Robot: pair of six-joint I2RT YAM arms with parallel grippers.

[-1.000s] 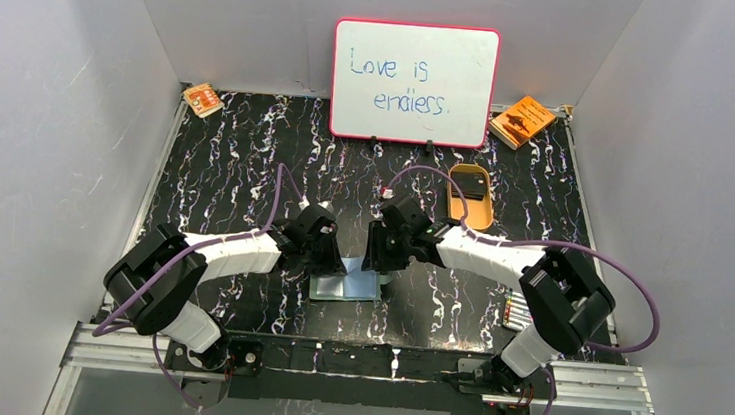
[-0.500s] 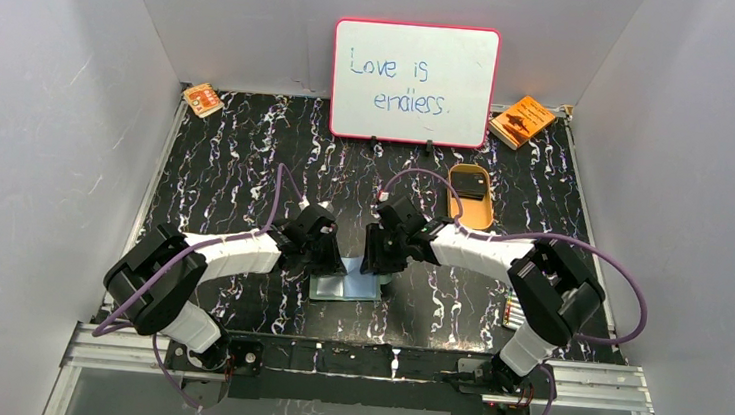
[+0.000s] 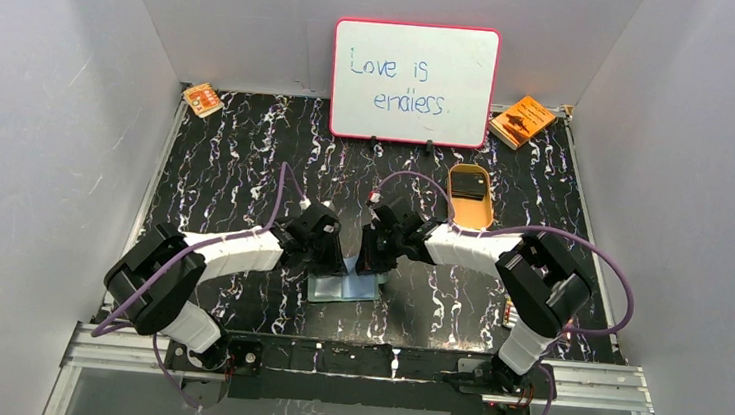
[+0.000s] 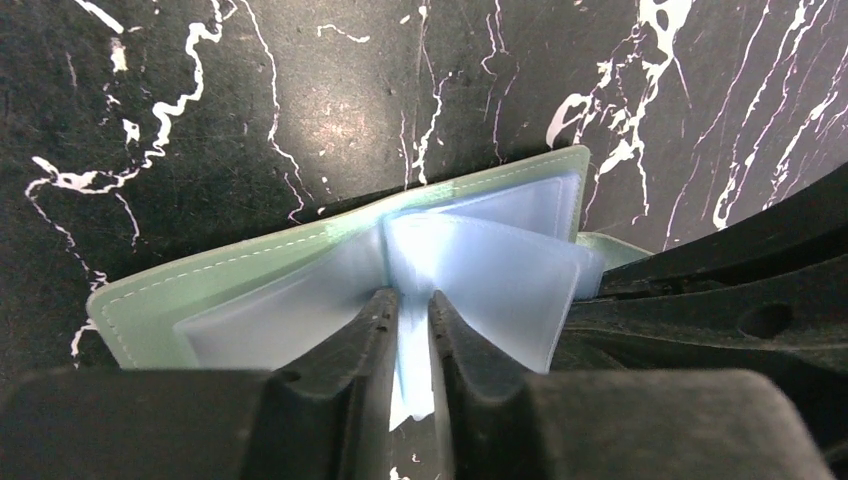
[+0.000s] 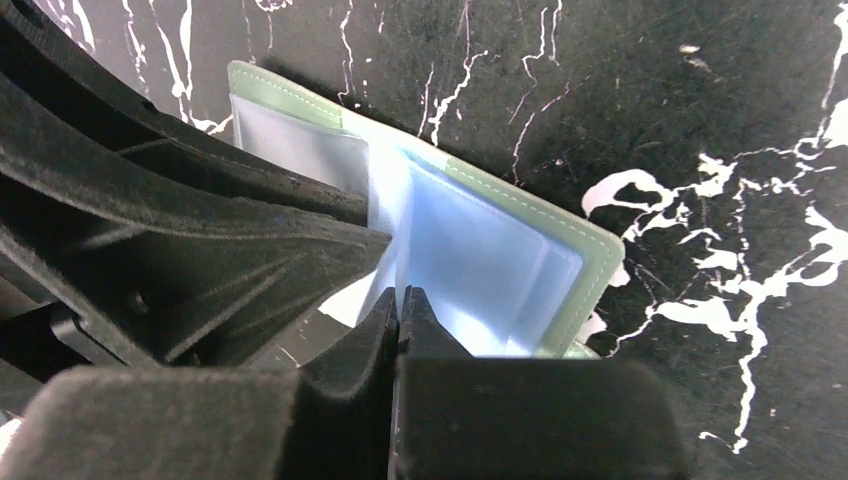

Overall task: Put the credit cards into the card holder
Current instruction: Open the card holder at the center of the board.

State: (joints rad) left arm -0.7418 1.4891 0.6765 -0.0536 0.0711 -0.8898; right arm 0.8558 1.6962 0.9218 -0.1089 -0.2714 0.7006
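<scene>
The card holder [image 3: 344, 288] lies open on the black marbled table in front of the arm bases, grey-green outside with pale blue sleeves fanned up. My left gripper [image 3: 331, 263] is slightly open and opening around one pale blue inner sleeve; the left wrist view shows the sleeve between its fingers above the green cover [image 4: 180, 290]. My right gripper [image 3: 371, 264] comes from the other side, and in the right wrist view it [image 5: 400, 300] is shut on another sleeve of the holder [image 5: 490, 250]. Dark credit cards [image 3: 467, 183] lie stacked in the tan oval tray [image 3: 476, 217] behind the right arm.
A red-framed whiteboard [image 3: 413, 81] stands at the back. Orange booklets lie at the back right [image 3: 522, 120] and back left [image 3: 202, 99]. A small striped item [image 3: 512, 309] lies by the right arm's elbow. Grey walls close both sides.
The right arm has swung its forearm and elbow a little to the left, uncovering more of the tan tray. Both grippers stay at the holder; the left arm has not moved.
</scene>
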